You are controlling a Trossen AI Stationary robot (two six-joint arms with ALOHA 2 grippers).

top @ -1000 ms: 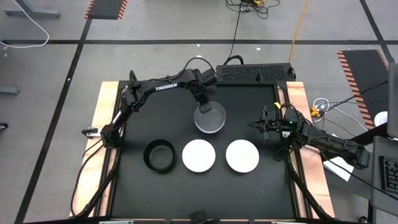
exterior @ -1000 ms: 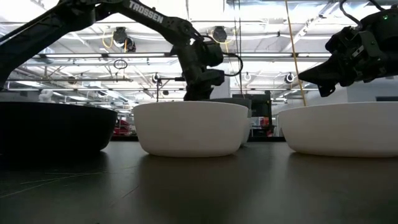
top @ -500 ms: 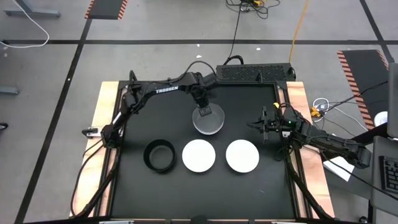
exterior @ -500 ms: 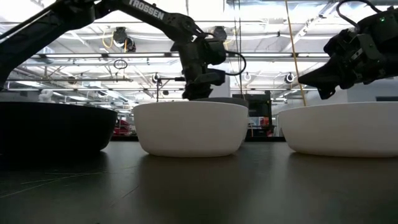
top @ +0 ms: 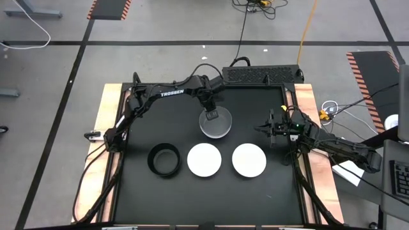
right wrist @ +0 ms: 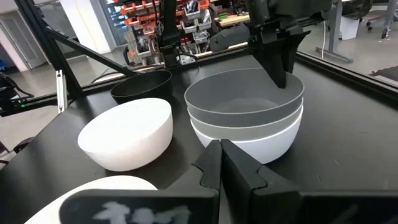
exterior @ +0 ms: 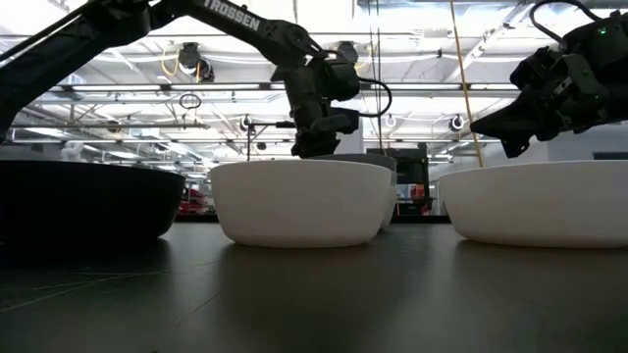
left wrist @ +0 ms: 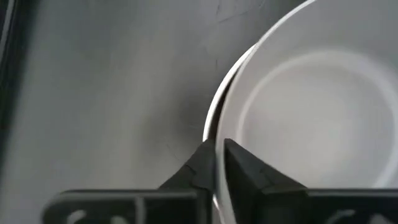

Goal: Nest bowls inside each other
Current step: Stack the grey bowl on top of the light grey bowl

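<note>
Stack: grey bowl (top: 215,123) sits at the back middle of the table (top: 255,185), dropped into a white bowl (right wrist: 249,140) with a grey one between, going by the right wrist view. Not flush, the white rim peeks out on one side in the left wrist view.

Loose bowls: black bowl (top: 163,160), then two white ones (top: 204,160) (top: 249,160), in a row at the front, each apart from the next.

Left gripper (top: 210,115): reaching in from the back-left, pointing down, fingers pinched on the top grey bowl's rim, one finger inside the wall and one outside.

Right gripper (top: 265,130): parked near the right edge, off the table surface, fingers closed on nothing, aimed toward the stack.

Risk 1: if the left arm lifts without letting go properly, I'd guess the top bowl comes up or tips, and may drag the stack.

Risk 2: the stack looks a bit off-centre, so another bowl dropped in could sit crooked or rock.

Risk 3: the front row is tight, so a wide grab might nudge a neighbour.
</note>
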